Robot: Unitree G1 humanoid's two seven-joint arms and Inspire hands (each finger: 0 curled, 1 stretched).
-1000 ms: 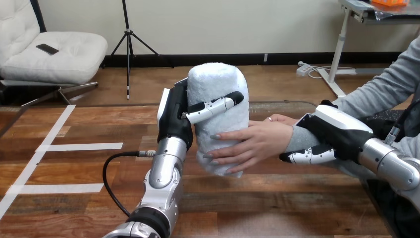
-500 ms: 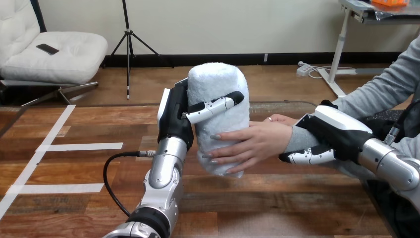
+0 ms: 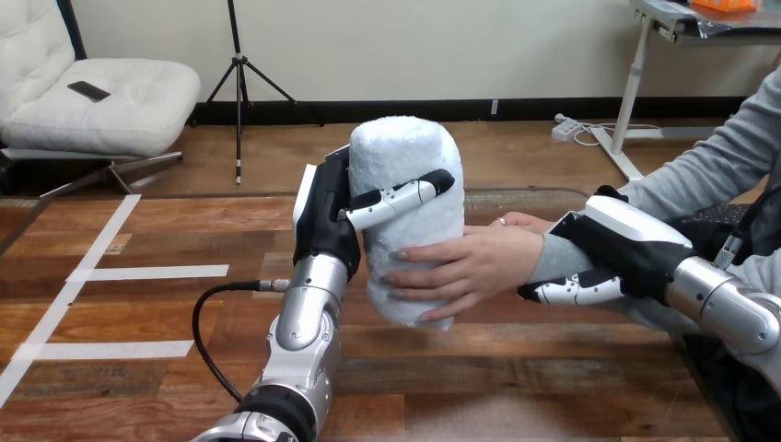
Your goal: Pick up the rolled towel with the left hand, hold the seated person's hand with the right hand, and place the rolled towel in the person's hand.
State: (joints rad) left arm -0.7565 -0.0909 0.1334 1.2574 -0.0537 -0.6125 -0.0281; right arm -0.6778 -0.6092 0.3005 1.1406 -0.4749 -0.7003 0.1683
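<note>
Rolled towel (image 3: 405,166) upright, gripped by left hand (image 3: 322,221), person's hand (image 3: 474,267) against it, right hand (image 3: 626,244) clasping wrist (image 3: 553,256).

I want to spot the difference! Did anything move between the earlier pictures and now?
Hardly anything. The person's hand closed its lower fingers a little tighter on the rolled towel. The left hand stays curled round it, and the right hand stays clasped on the person's wrist.
</note>
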